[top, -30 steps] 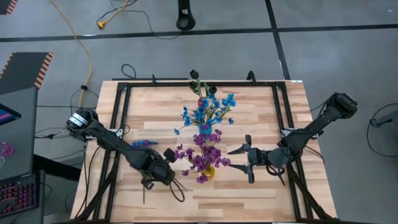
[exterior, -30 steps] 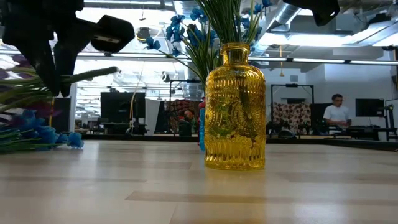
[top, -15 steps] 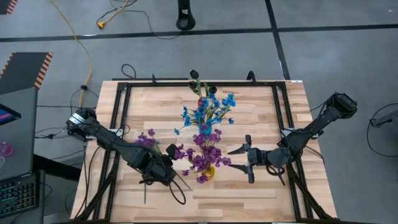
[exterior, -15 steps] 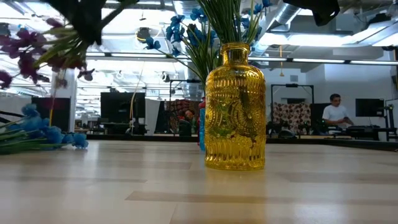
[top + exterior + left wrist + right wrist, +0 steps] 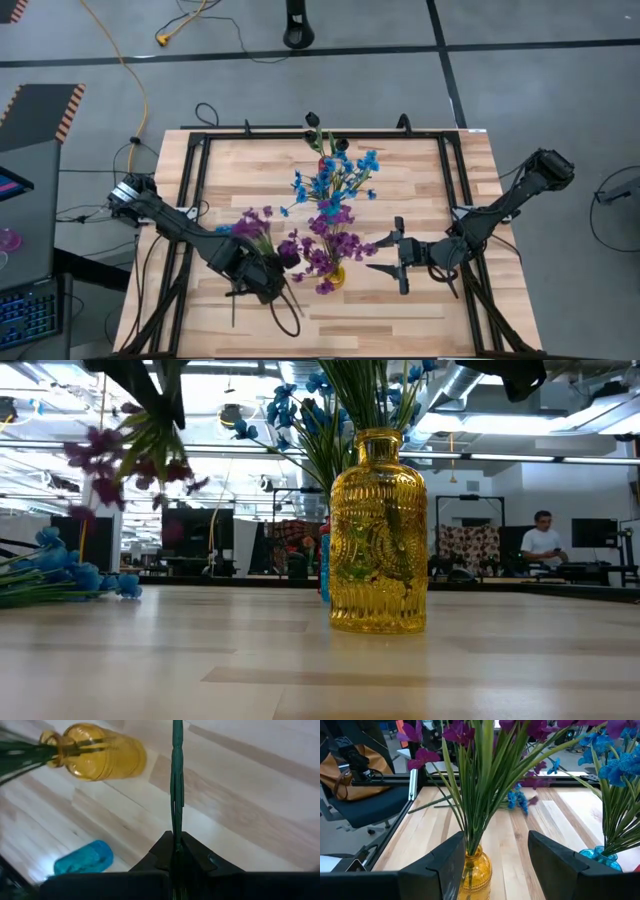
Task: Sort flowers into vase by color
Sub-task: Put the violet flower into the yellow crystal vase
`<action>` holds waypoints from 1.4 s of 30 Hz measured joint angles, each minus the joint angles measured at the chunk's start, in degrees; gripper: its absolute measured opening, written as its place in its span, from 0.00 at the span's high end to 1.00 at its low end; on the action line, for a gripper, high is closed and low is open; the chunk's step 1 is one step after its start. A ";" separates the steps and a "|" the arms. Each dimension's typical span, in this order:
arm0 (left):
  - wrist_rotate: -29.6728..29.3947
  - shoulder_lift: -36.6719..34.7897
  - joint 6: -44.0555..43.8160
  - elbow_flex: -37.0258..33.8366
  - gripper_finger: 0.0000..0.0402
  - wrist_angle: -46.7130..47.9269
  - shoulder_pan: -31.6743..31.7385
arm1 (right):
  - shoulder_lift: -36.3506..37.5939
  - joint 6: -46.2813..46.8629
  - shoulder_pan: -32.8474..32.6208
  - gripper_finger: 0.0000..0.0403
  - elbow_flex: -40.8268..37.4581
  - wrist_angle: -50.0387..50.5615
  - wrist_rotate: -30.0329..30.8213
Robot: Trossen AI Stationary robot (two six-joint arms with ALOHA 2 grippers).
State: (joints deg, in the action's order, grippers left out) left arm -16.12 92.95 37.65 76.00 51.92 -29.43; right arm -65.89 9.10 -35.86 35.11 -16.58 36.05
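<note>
Green stem (image 5: pixel 177 780) is being clenched by the left gripper (image 5: pixel 262 283), lifted so its purple blooms (image 5: pixel 254 222) are hanging beside the yellow vase (image 5: pixel 378 532) — probably because purple ones are already standing there. The right gripper (image 5: pixel 392 256) is waiting released just beside the vase, while a blue sprig (image 5: pixel 62 574) is lying on the wooden table (image 5: pixel 420 170) — not yet sorted.

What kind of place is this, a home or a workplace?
Probably a robotics lab or open workshop: exposed ceiling pipes, desks with monitors behind the wooden table, and a person seated at work.
</note>
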 joint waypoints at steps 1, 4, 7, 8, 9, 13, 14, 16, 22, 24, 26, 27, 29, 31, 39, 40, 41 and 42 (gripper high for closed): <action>-0.02 0.00 1.33 -0.42 0.98 -0.50 0.00 | 0.00 0.00 -0.02 0.40 0.00 0.02 0.00; -0.23 0.07 1.82 -2.09 0.98 -1.58 0.11 | 0.00 0.00 -0.01 0.40 0.00 0.03 0.00; 0.66 0.07 0.27 -3.52 0.98 -2.23 0.11 | 0.00 0.00 -0.02 0.40 0.00 0.05 0.00; 0.85 0.07 0.20 -4.20 0.98 -2.11 0.11 | 0.00 0.00 0.00 0.40 0.00 0.02 0.00; 0.85 0.07 0.20 -4.82 0.98 -1.85 0.11 | 0.00 0.00 0.00 0.40 0.00 0.02 0.00; 0.76 0.09 0.20 -7.33 0.98 -3.46 0.11 | 0.00 0.00 0.00 0.40 0.00 0.01 0.00; 0.65 0.09 0.41 -7.99 0.98 -3.69 0.06 | 0.00 0.00 -0.01 0.40 0.00 0.00 0.00; 0.47 0.09 2.36 -9.00 0.98 -3.86 -0.08 | 0.00 0.00 0.00 0.40 0.00 0.00 0.00; 0.41 0.09 13.02 -12.68 0.98 -4.52 -0.13 | 0.00 0.00 -0.01 0.40 0.00 -0.02 0.00; 0.44 0.09 15.78 -14.50 0.98 -5.77 -0.17 | 0.00 -0.01 -0.01 0.40 0.00 -0.03 0.00; 0.44 0.09 17.45 -16.21 0.98 -7.50 -0.26 | 0.00 0.00 -0.02 0.40 0.00 -0.04 0.00; 0.40 0.09 17.95 -16.95 0.98 -8.44 -0.30 | 0.00 0.00 -0.01 0.40 0.00 -0.04 0.00; -0.21 0.09 19.16 -18.06 0.98 -10.55 -0.51 | 0.00 0.00 0.00 0.40 0.00 -0.04 0.00; -1.48 0.09 19.48 -18.87 0.98 -13.26 -0.55 | 0.00 -0.01 -0.01 0.40 0.00 -0.04 0.00; -3.03 0.09 9.14 -19.27 0.92 -19.98 -0.48 | 0.00 -0.02 -0.02 0.40 0.00 -0.04 0.00; -3.10 0.09 8.26 -19.27 0.91 -20.38 -0.48 | 0.00 -0.02 -0.02 0.40 0.00 -0.04 0.00; -2.88 0.09 8.06 -19.27 0.90 -20.38 -0.48 | 0.00 -0.02 0.00 0.40 0.00 -0.04 0.00; -2.51 0.09 8.02 -19.27 0.88 -20.26 -0.48 | 0.00 -0.02 -0.02 0.40 0.00 -0.04 0.00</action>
State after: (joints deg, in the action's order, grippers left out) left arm -18.63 93.03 45.67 56.73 31.66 -29.91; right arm -65.89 9.08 -35.88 35.11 -16.62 36.05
